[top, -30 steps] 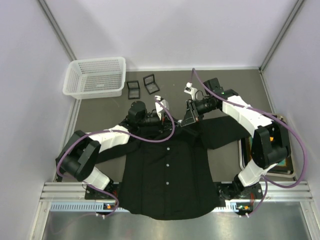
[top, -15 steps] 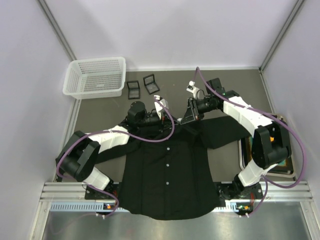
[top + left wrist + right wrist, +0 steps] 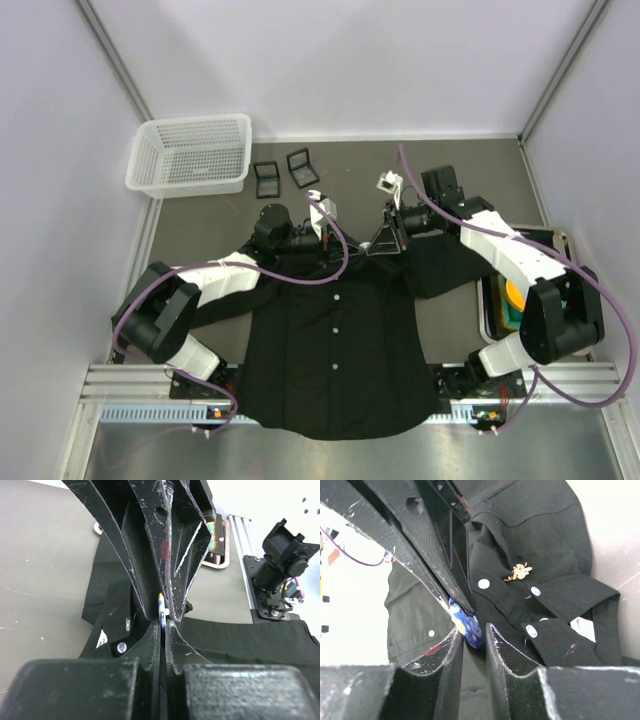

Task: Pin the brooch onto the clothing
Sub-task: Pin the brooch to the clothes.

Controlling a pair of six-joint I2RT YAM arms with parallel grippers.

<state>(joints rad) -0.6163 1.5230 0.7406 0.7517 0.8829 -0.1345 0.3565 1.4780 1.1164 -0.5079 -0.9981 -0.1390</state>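
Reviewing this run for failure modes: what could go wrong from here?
1. The brooch is pinched at the fingertips of the left gripper, with the right gripper crowding it; it may slip or twist.
2. The shirt lies folded below, so pinning may catch several layers.

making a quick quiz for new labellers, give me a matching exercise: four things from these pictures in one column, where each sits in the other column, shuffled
Things
1. blue brooch
2. gold brooch
3. white basket
4. small black cases

Places
A. far left corner of the table
B. on the black shirt, near its white buttons
C. between the fingers of the right gripper
D. on the bare tabletop, beside the basket

Pairs: 1-C, 2-B, 3-A, 4-D
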